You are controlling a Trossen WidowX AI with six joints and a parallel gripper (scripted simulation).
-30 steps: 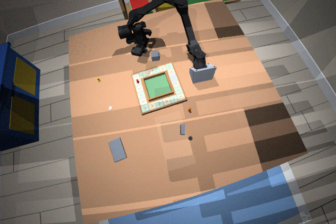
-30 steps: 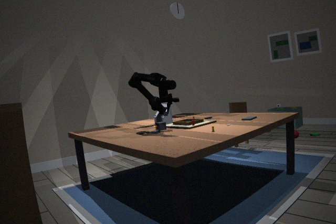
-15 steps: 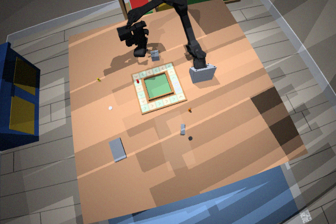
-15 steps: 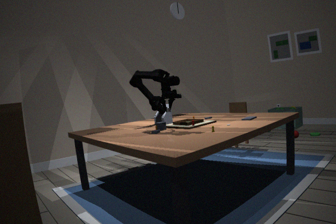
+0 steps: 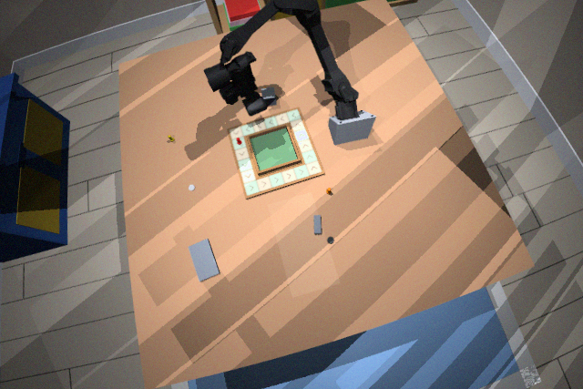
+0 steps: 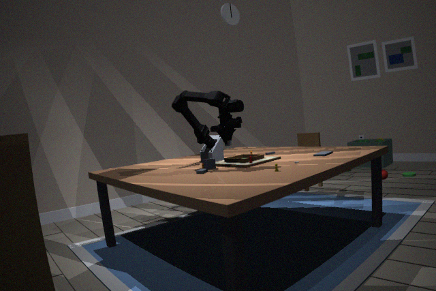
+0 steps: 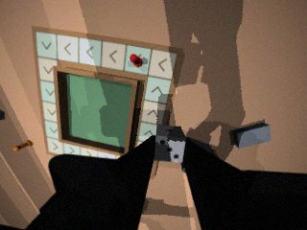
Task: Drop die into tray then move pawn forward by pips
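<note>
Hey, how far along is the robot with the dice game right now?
Done: the die is picked up, pinched in the gripper and raised above the table. In hand: carrying it toward the green tray; it hangs over the board's ring of squares, not over the tray. Left: drop it to roll, move the red pawn along the arrows, then let go and pull away.
</note>
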